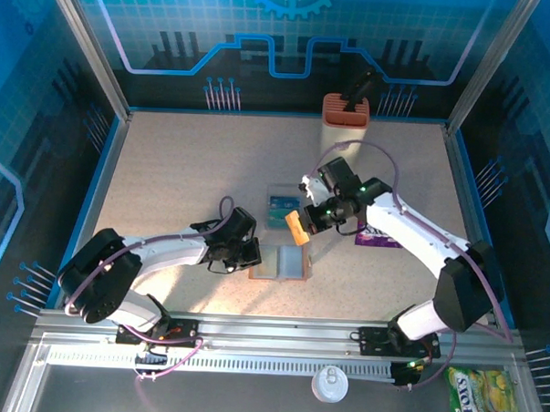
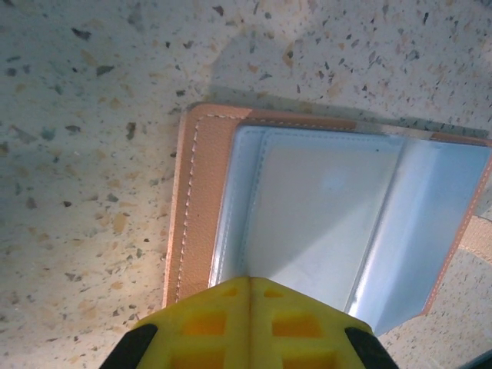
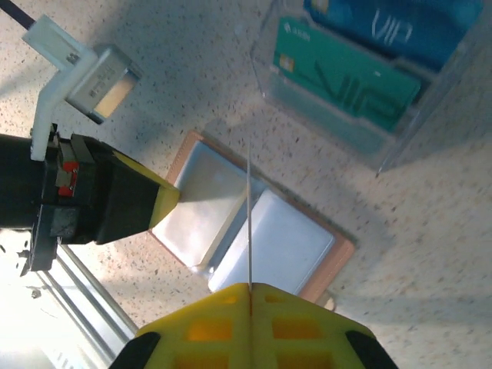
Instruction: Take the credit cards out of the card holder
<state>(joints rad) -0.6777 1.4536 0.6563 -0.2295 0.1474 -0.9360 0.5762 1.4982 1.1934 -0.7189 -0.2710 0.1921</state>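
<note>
On the speckled table [image 1: 167,165] the card holder [image 1: 283,264] is seen lying open between the two arms, grey-blue pockets upward. Just beyond it is a clear tray [image 3: 338,129] in which teal and blue cards [image 3: 350,73] are stood. The larger risk is judged to lie with the holder: it is pinned at one side alone, so it could be dragged across the table or folded shut if the pinning tips slid off the smooth pocket. The lesser risk lies with the orange-tan card [image 1: 297,229], which is gripped at one end and is seen edge-on from the right wrist. It could be twisted, dropped short of the tray or knocked against the tray's wall if the approach were misjudged. The left gripper [image 2: 250,286] is fully closed, its tips pressed on the pocket nearest the left arm; whether any material is pinched cannot be told. The right gripper [image 3: 248,290] is clamped on the orange-tan card, which is held over the holder's far side and apparently clear of it.
</note>
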